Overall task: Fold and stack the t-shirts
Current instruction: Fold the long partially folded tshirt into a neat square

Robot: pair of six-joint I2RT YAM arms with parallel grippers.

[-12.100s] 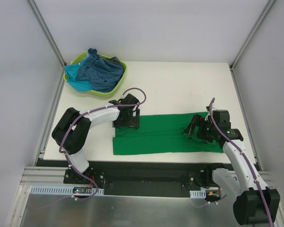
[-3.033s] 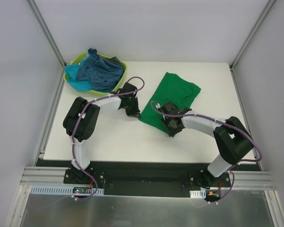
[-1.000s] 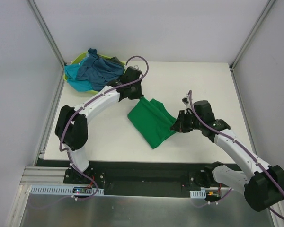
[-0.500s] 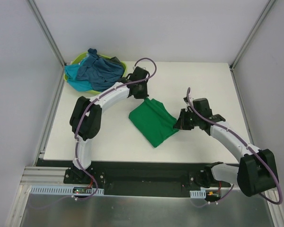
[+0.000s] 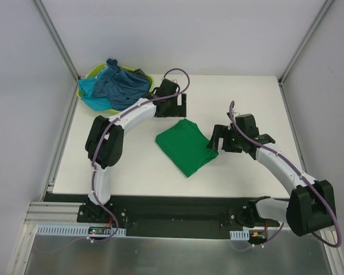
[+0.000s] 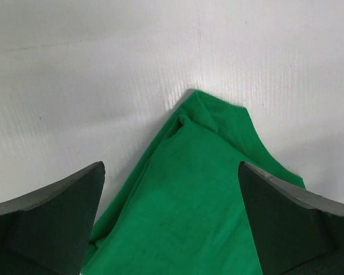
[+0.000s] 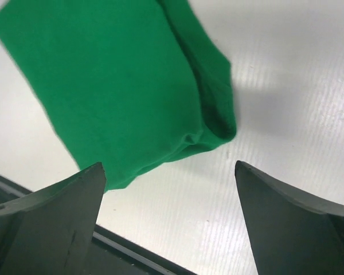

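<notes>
Both my pincers gape wide and empty: left gripper [image 5: 176, 106] by the far corner of the folded green t-shirt [image 5: 185, 145] on the table [image 5: 246, 97], right gripper [image 5: 220, 139] beside its right edge. A low finger could snag that loose corner and unfold it.

White table [image 5: 229, 94], pale grey walls [image 5: 183, 34]

Bright, even white light fills the booth from overhead, leaving the tabletop [image 5: 241, 97] pale and nearly washed out. Shadows are faint: a soft grey smudge lies beside the green shirt [image 7: 114, 86] in the right wrist view. Up close the cloth and the tabletop's ribbing look crisp, and the dark fingers [image 6: 46, 229] at the bottom corners are sharp-edged. The overhead view is sharp.
</notes>
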